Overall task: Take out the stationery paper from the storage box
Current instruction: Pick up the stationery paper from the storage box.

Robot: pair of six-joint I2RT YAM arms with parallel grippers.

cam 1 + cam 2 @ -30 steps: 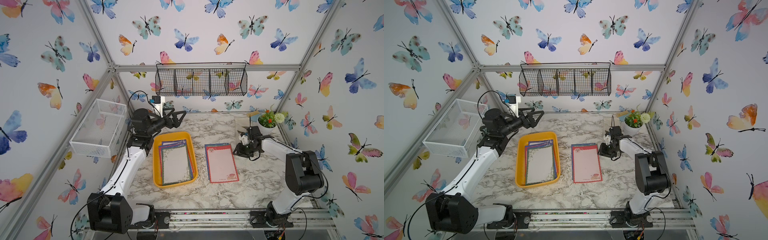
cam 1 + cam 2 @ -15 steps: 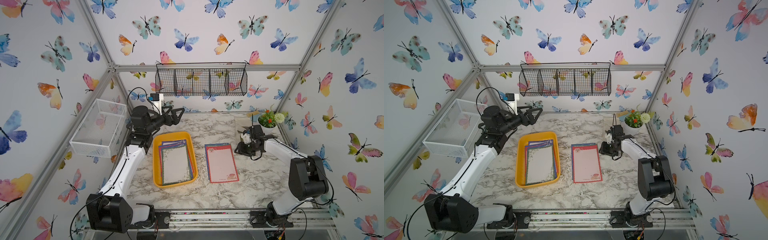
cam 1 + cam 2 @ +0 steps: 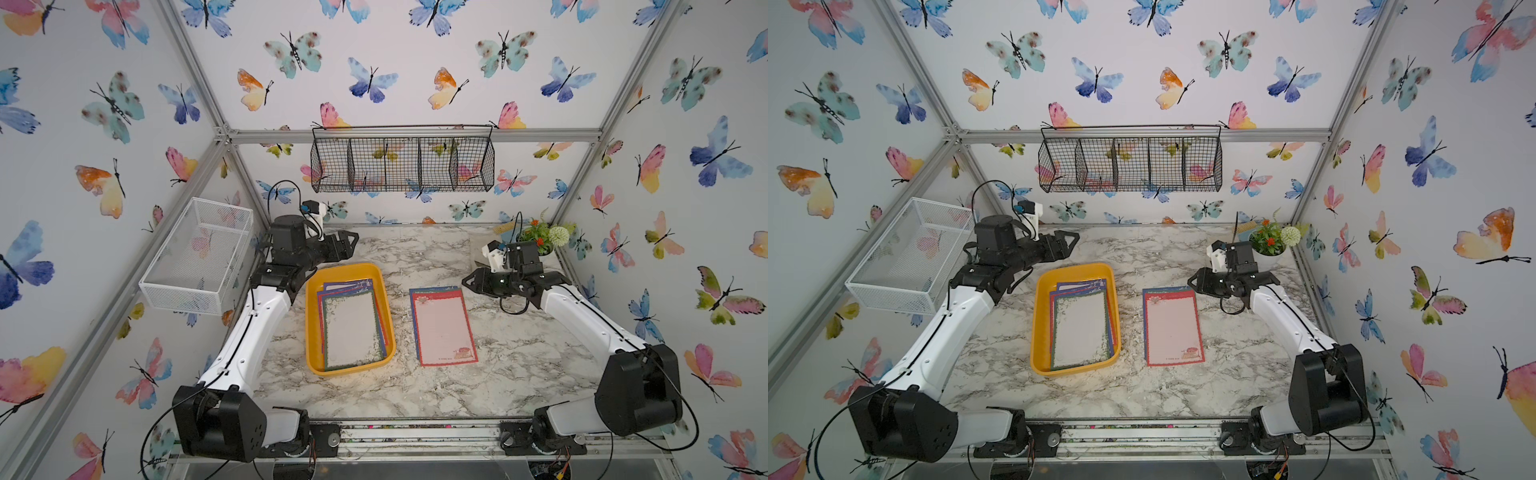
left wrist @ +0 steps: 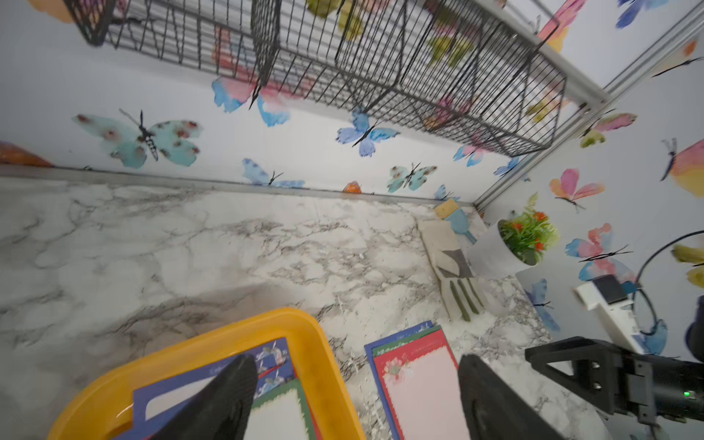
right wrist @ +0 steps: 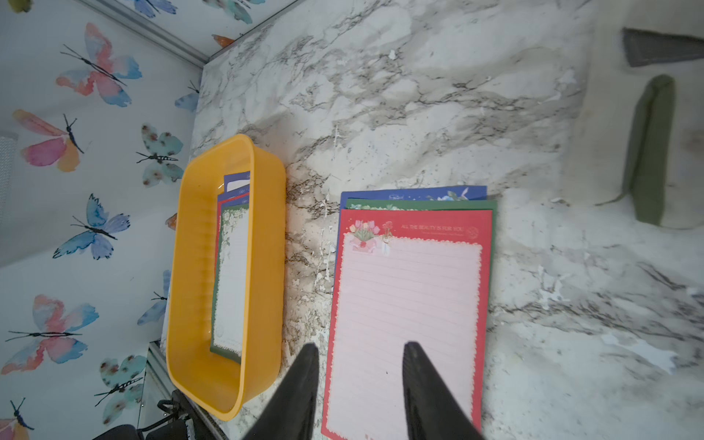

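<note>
Marble bench (image 3: pixel 415 390): storage box (image 3: pixel 312 324) centre-left, stationery paper (image 3: pixel 351 328) inside, second pile (image 3: pixel 442 328) alongside. Left claw (image 3: pixel 352 243) released, empty; right claw (image 3: pixel 466 283) likewise. Likely step: fetch next sheet. Next: descend, pinch top edge.

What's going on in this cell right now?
Two arms are unloading the yellow storage box. One pile of stationery paper, red-bordered sheet on top, already lies on the marble table beside the box. Another stack, green-bordered on top, is inside it. The left hand hovers open and empty near the box's far end. The right hand sits by the far corner of the table pile, jaws apart, holding nothing.
</note>
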